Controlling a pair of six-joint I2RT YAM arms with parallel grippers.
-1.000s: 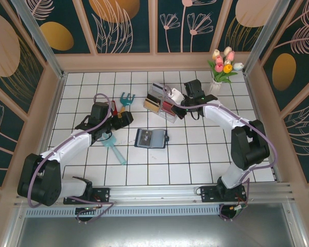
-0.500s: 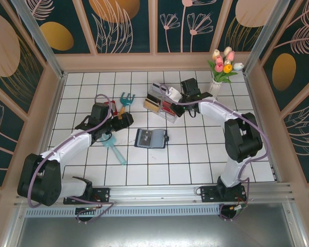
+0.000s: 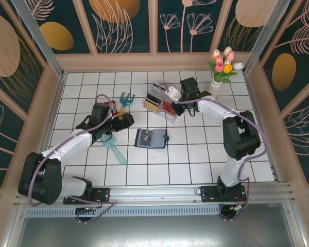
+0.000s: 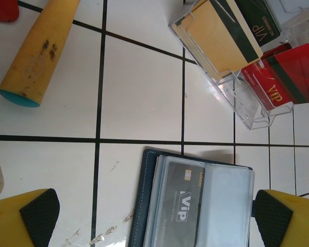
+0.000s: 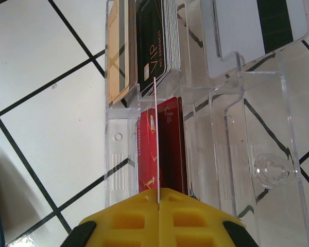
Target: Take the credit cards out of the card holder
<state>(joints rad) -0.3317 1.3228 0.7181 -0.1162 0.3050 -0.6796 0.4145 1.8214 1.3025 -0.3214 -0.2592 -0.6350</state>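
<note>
Right hand [image 5: 158,203] with card [image 5: 155,135] above box [image 5: 281,135]

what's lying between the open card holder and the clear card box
Nothing: bare white tile with a grout line separates the card holder from the clear box, seen in the left wrist view and the top view.

White arms [image 3: 67,146], black joints [image 3: 38,180], lilac cables [image 3: 99,96] — yellow fingers [image 4: 10,224], seemingly black-padded.

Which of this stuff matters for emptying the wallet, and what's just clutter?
Job: open navy-blue folding wallet; dark VIP card in its pocket; tan card and red cards in clear plastic compartment box; thin edge-on card in right gripper.
Clutter: yellow tool handle; teal plastic scoop; tulips in white vase.
</note>
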